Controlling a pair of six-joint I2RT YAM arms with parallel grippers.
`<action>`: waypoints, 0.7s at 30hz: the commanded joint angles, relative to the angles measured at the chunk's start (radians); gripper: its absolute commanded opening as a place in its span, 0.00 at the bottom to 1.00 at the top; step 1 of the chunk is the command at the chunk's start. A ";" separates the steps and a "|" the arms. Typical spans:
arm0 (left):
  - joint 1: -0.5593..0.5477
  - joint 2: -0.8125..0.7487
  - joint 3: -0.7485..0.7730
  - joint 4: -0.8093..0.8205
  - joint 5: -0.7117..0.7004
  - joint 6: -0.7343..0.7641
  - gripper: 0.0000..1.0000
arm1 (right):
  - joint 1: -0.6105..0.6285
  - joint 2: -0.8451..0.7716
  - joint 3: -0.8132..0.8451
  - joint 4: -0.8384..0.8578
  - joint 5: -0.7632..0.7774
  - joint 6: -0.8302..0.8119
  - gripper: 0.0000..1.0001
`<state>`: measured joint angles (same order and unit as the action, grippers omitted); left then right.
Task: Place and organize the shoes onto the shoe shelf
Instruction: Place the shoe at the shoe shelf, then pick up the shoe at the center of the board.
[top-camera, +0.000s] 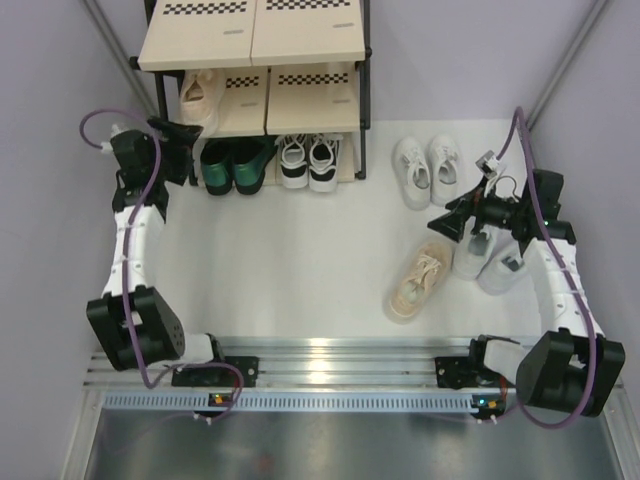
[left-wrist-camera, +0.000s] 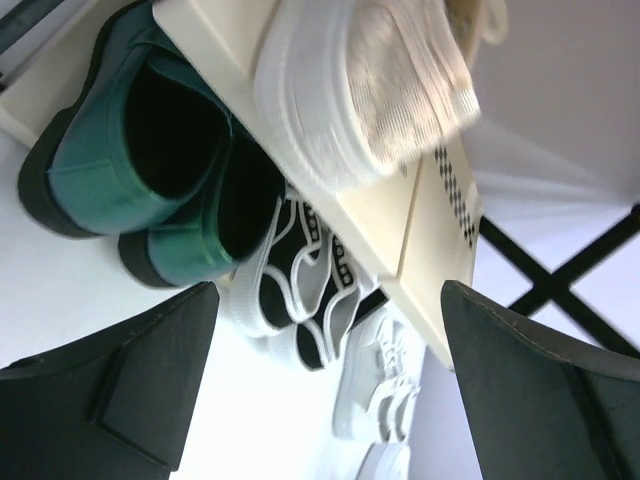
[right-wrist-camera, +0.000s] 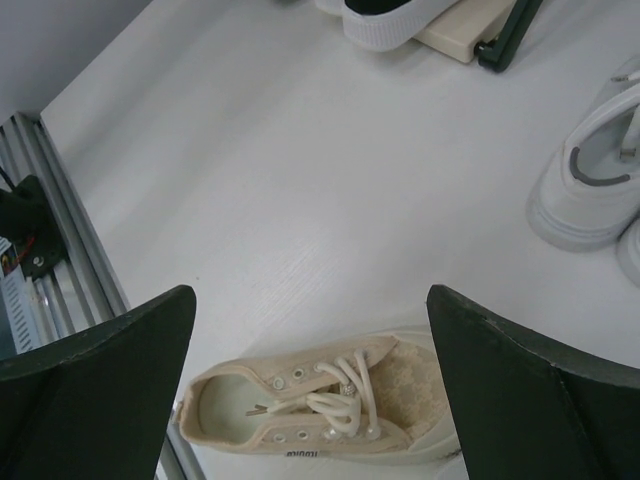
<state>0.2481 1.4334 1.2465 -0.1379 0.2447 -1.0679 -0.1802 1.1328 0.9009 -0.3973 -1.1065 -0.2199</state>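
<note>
Top cam high, sees all. L wrist cam close by shelf (left-wrist-camera: 425, 260), R over tan shoe (right-wrist-camera: 320, 405); top sees both.

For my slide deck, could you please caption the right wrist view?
Open right gripper hovers above a beige laced fabric sneaker on the white table.

Dark green shoes (top-camera: 233, 165), checkered-edged beige shelf (top-camera: 205, 40)
</note>
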 joint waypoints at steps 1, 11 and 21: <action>0.005 -0.160 -0.109 0.024 0.046 0.152 0.98 | -0.015 -0.015 0.082 -0.115 0.057 -0.153 0.99; -0.019 -0.672 -0.652 0.095 0.402 0.325 0.96 | 0.044 0.110 0.142 -0.751 0.261 -0.932 0.99; -0.657 -0.829 -0.878 0.081 0.034 0.195 0.93 | 0.514 -0.015 -0.073 -0.354 0.620 -0.802 0.99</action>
<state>-0.2687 0.6041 0.3786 -0.0982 0.4500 -0.8265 0.2722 1.1347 0.8093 -0.9047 -0.6010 -1.0256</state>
